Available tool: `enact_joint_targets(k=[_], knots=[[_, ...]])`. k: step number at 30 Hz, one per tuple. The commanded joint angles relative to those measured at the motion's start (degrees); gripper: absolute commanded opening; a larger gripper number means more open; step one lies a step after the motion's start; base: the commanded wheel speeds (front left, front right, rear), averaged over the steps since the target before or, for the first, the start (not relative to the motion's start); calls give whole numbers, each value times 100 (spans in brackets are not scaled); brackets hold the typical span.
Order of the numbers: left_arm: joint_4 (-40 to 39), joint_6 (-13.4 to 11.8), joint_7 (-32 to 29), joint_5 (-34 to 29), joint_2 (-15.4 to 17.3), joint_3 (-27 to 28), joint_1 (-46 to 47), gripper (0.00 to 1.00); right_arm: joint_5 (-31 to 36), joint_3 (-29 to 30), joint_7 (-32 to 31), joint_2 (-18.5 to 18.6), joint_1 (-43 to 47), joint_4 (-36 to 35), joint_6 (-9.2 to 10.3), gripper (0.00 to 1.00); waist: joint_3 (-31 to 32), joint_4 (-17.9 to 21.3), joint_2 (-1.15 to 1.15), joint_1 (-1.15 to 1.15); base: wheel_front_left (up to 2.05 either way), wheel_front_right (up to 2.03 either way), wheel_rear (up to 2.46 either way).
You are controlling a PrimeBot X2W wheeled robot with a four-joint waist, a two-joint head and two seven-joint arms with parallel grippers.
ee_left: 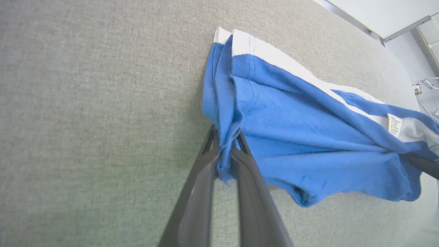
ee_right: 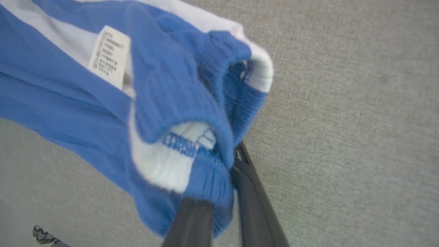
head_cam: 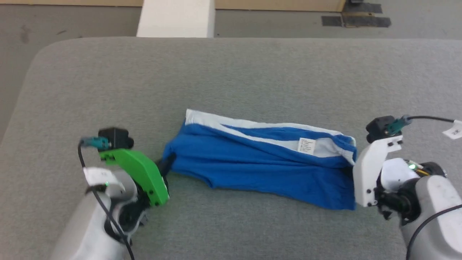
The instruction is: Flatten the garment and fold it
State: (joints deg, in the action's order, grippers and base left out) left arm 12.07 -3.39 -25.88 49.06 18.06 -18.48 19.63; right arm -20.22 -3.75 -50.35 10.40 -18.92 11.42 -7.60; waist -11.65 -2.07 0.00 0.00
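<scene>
Head view: where's the garment [head_cam: 260, 162]?
— Mid-desk [head_cam: 231, 72], stretched lengthwise, leg hem to the left, waistband to the right.
Left wrist view?
— The left hand [ee_left: 225, 139] is pinched narrow on a blue hem corner.
Right wrist view?
— The right hand [ee_right: 228, 171] is clamped on the ribbed waistband. Opposite ends are gripped, I'd judge, to pull out wrinkles before folding.

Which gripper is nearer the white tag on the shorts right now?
Right. The right gripper grips the garment's waistband near the tag; the left gripper grips its opposite end.
</scene>
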Motion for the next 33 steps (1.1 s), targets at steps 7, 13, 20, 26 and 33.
enact_joint_targets(k=[7,13,20,26,33], knots=[[-536,-328,47,223,-154,-27,-1051,0,-87,-90,-532,463,-176,114,11,0,131,-330,0,0,0,0,0],[-651,-432,-37,275,-248,-140,-1302,100,-77,-55,-282,453,-119,215,11,100,214,-371,0,0,0,0,0],[-833,-460,555,-18,-55,160,-1115,100,-116,257,422,257,149,-62,11,100,467,-299,0,0,0,0,0],[-912,-208,2407,-1003,286,491,-971,100,377,745,1224,-267,732,-672,11,100,619,-191,0,0,0,0,0],[-861,-120,4071,-2149,345,841,-1030,100,1191,947,1506,-679,1160,-1170,11,100,543,-139,0,0,0,0,0]])
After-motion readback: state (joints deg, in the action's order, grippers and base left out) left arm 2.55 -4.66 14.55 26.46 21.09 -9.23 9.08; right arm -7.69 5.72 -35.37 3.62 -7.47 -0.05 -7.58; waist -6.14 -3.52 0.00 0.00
